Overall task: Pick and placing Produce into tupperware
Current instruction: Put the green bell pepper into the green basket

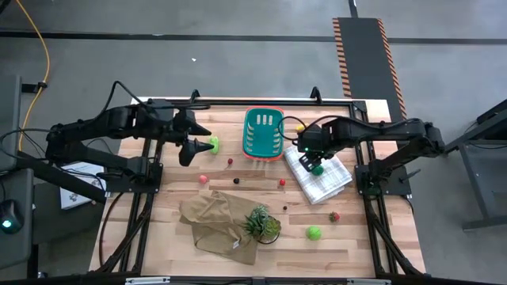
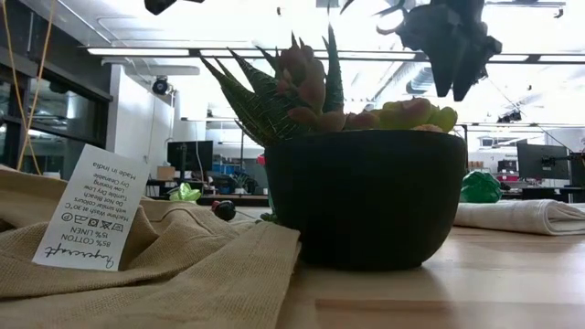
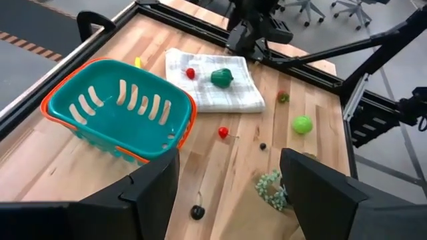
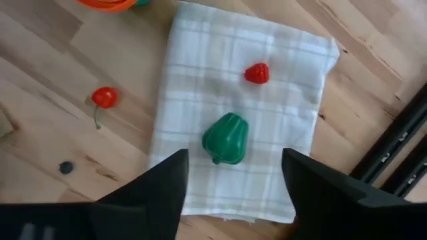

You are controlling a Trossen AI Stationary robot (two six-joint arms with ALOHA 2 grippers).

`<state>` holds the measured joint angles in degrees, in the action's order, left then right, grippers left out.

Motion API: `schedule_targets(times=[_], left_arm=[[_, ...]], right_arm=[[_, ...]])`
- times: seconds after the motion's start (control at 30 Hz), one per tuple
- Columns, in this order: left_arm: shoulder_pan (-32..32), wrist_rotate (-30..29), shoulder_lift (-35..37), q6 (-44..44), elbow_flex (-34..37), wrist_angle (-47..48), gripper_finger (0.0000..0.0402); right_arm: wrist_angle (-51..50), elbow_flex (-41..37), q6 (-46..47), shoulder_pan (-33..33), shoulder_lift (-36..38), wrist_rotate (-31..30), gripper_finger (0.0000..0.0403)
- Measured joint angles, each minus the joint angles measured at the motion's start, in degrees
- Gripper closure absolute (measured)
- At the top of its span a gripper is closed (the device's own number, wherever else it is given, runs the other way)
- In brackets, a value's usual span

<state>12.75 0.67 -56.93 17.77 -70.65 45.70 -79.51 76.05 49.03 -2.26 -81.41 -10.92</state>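
Right jaws point(image 4: 230, 183) hang wide open and empty over the green pepper point(image 4: 225, 139); closing low could snag the cloth point(image 4: 200, 73), and the left jaws point(image 3: 227, 190) gape empty too

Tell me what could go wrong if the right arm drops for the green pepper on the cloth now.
The right gripper hovers open above the green pepper, which lies on the white checked cloth. The fingers could pinch a fold and drag the cloth. That might roll the red berry off it. The teal basket stands right beside the cloth, so a low carry may clip its rim.
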Motion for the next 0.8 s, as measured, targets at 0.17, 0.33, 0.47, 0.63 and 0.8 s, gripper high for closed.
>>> schedule_targets(times=[0.17,0.33,0.47,0.63,0.8], left_arm=[[0.0,0.0,0.0,-0.9,0.0,1.5,0.0153],[0.0,0.0,0.0,-1.0,0.0,2.7,0.0153],[0.0,0.0,0.0,-1.0,0.0,2.9,0.0153],[0.0,0.0,0.0,-1.0,0.0,3.7,0.0153],[0.0,0.0,0.0,-1.0,0.0,5.3,0.0153]], right_arm=[[-2.6,0.0,3.4,0.0,0.0,-2.4,0.0099],[-2.4,-0.4,7.3,0.0,0.1,-2.7,0.0070],[2.0,-6.6,10.4,-0.4,0.5,0.6,0.0068],[9.7,-15.2,13.9,-0.2,0.5,5.7,0.0068],[17.1,-19.6,15.5,-0.3,0.6,8.9,0.0068]])
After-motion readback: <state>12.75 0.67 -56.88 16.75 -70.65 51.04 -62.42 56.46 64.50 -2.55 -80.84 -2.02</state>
